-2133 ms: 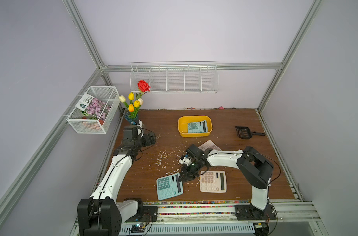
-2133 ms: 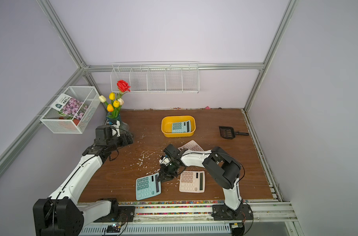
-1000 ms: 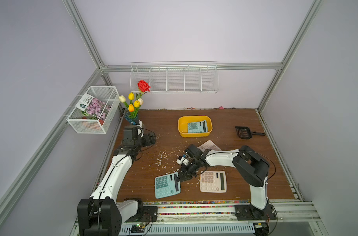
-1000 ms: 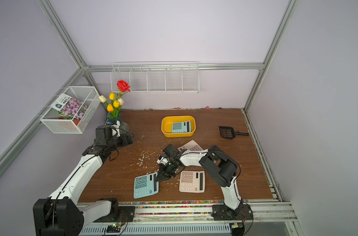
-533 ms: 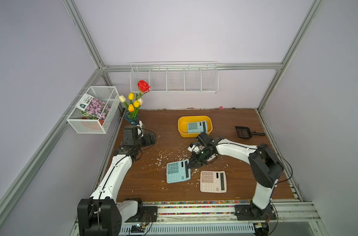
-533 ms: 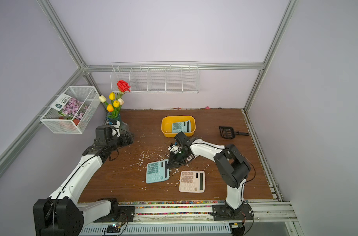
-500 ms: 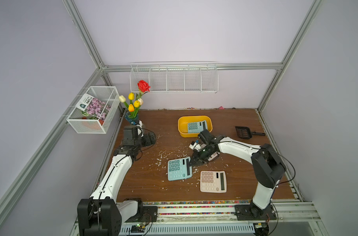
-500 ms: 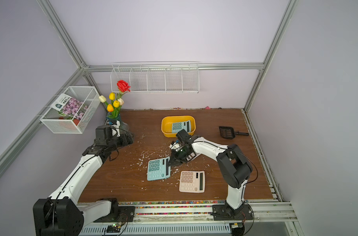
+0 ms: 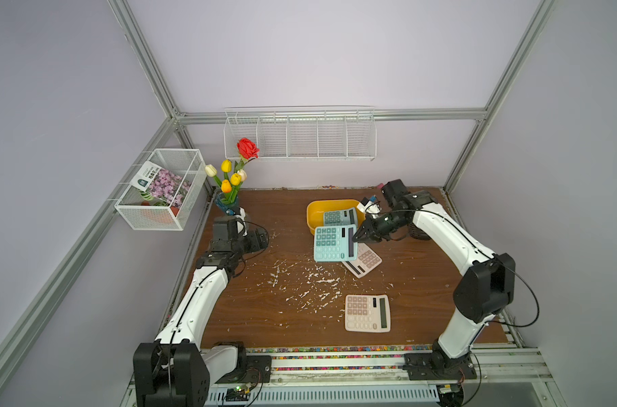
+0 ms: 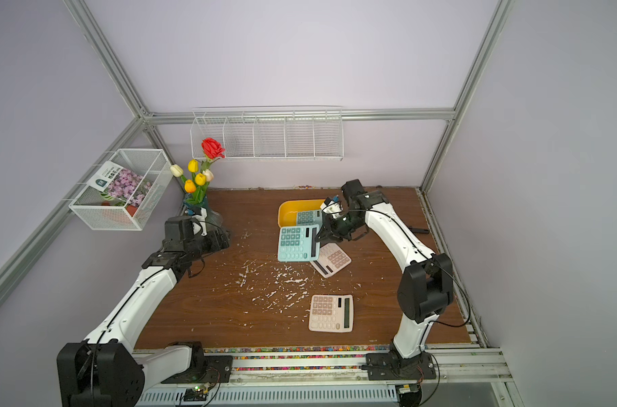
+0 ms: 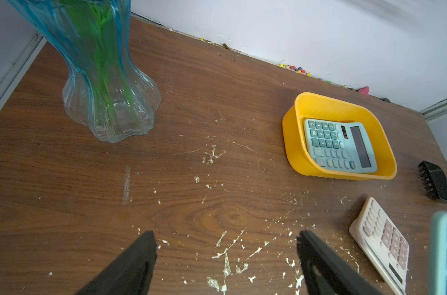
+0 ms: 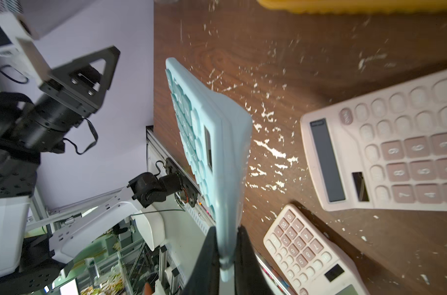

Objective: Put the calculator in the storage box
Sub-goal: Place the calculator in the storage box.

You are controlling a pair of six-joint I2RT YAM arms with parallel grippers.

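**A:** Wide shot: brown table (image 9: 264, 317), yellow storage box (image 9: 314, 211) at the back, and another teal calculator (image 11: 340, 145) lies inside it. The calculator (image 9: 331, 243) hangs raised just before the box, over a pink calculator (image 9: 365, 262).

**B:** The right gripper (image 9: 357, 239) pinches its display edge, keys up, likely so it can be laid in flat. Only the right wrist view shows the fingers (image 12: 207, 255) clamping that thin rim. The left gripper (image 11: 225, 236) is spread wide and empty, near the vase (image 11: 107, 102).

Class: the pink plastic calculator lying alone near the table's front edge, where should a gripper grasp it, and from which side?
Pinch the pink plastic calculator by its display-end edge, coming low from the robot's right. It lies flat, so only thin edges offer a bite; that end faces right and probably stands highest.
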